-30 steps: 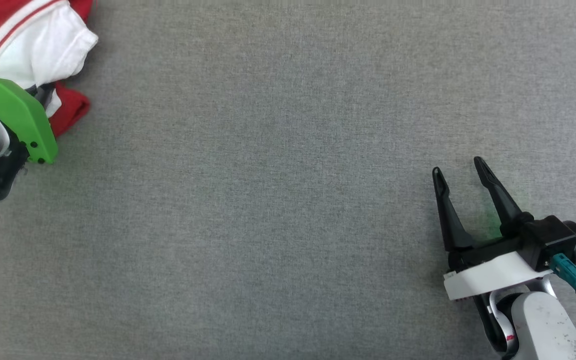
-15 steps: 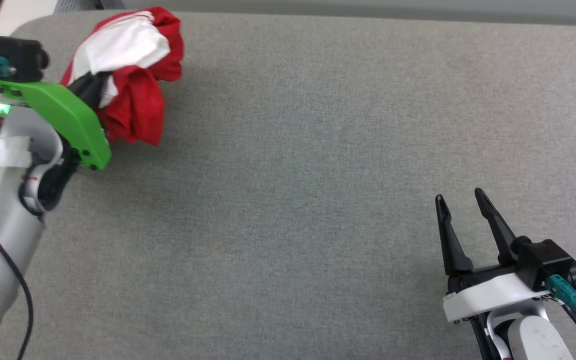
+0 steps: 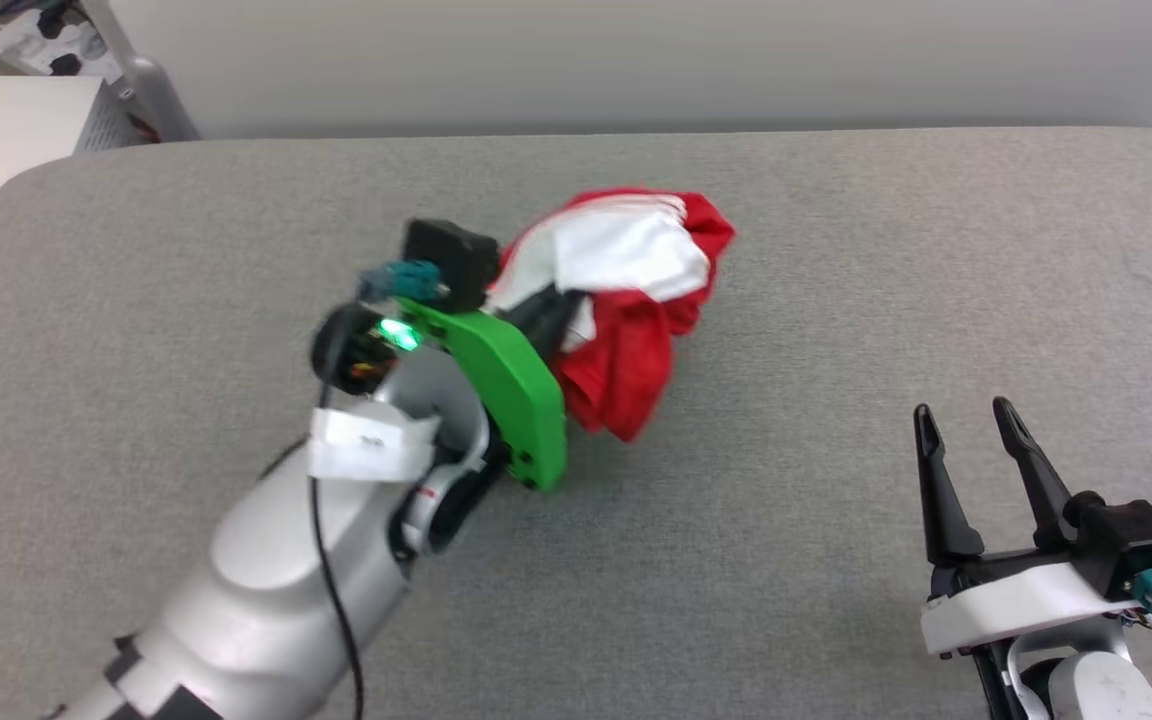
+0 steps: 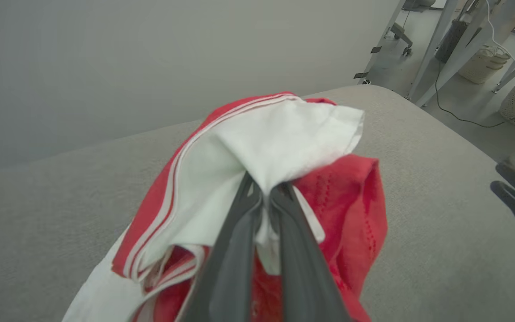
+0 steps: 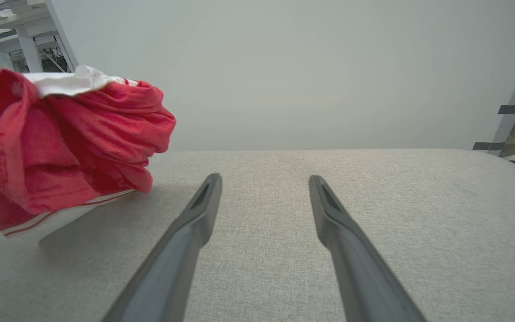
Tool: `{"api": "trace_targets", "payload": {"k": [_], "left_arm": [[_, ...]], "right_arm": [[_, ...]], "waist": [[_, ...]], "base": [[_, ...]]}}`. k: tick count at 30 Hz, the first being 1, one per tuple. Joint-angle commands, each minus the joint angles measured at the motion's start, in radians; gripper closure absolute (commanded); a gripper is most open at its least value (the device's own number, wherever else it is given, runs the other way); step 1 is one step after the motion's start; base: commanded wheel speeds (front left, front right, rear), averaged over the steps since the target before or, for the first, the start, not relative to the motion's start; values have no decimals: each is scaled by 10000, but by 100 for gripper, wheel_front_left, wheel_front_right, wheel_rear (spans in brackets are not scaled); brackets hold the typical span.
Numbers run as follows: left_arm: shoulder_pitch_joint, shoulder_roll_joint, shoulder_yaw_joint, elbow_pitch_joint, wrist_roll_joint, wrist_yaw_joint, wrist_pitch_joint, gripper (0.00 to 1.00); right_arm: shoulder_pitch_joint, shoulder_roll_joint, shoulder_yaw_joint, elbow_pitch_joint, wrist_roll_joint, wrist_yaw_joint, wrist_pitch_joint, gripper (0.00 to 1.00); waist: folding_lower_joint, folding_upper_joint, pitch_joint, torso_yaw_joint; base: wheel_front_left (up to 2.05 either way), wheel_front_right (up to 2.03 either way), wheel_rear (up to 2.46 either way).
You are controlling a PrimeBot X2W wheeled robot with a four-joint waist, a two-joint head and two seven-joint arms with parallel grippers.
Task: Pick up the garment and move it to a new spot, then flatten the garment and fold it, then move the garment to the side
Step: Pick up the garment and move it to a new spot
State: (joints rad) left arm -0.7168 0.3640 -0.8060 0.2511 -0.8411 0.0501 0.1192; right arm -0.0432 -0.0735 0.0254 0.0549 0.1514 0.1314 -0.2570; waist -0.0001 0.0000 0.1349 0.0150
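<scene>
Left pincer (image 3: 558, 312) is clamping its two dark fingers (image 4: 235, 250) together on a fold of white sleeve, gripping the red jersey T-shirt (image 3: 626, 365) as a bunched bundle. This T-shirt is hanging over the grey fabric-covered bench (image 3: 836, 250), closer to the far edge than to the near one and roughly midway between the left and right edges. In the left wrist view the white sleeve with its red-and-white striped trim is draping over the fingertips of the left pincer (image 4: 262, 190), while red folds of the red jersey T-shirt (image 4: 351, 201) are sagging beside and below them. From the right wrist view the red jersey T-shirt (image 5: 61, 147) is showing mostly red cloth, with a striped white hem drooping close to the bench (image 5: 373, 201); whether the hem is touching the surface I cannot tell. A green bracket (image 3: 511, 385) is sitting on the left wrist, just beside the cloth.

Right pincer (image 3: 964, 410) is waiting near the near right corner of the bench, well apart from the T-shirt, its fingers (image 5: 186, 237) standing wide with nothing between them and pointing toward the far edge. A plain grey wall (image 5: 284, 67) is rising beyond that far edge.
</scene>
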Motion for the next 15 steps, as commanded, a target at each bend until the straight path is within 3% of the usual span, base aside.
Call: {"api": "trace_targets", "payload": {"k": [1,6,11,12,13,15], "left_arm": [[233,-365,-211,145,141,103,-130,100],[430,-1751,-831,1319,607,577,-765,100],[587,-2796,-1443,2804,659,463,-1054,100],[612,-2905,-1633,3125,676,391,-1054,36],[635,-2975,-1763,3344,663,322,-1073,0],[665,-3073,-2054,3726,611,145,-1103,0]], "right_arm": [[-13,-70,-101,-84,-12,-7,-47,0],[-123,-185,-242,-183,22,-7,-47,0],[-282,-162,-175,-379,-24,-7,-47,0],[-301,-152,-156,-395,-34,-7,-47,0],[-309,-143,-147,-400,-44,-7,-47,0],[-318,-127,-148,-377,-44,-7,-47,0]], "waist": [[1,0,-100,-612],[1,0,102,-1317],[1,0,373,-1820],[1,0,411,-1898],[1,0,437,-1941],[1,0,459,-1991]], "base": [[0,0,0],[0,0,0],[0,0,0],[0,0,0],[0,0,0],[0,0,0]]}}
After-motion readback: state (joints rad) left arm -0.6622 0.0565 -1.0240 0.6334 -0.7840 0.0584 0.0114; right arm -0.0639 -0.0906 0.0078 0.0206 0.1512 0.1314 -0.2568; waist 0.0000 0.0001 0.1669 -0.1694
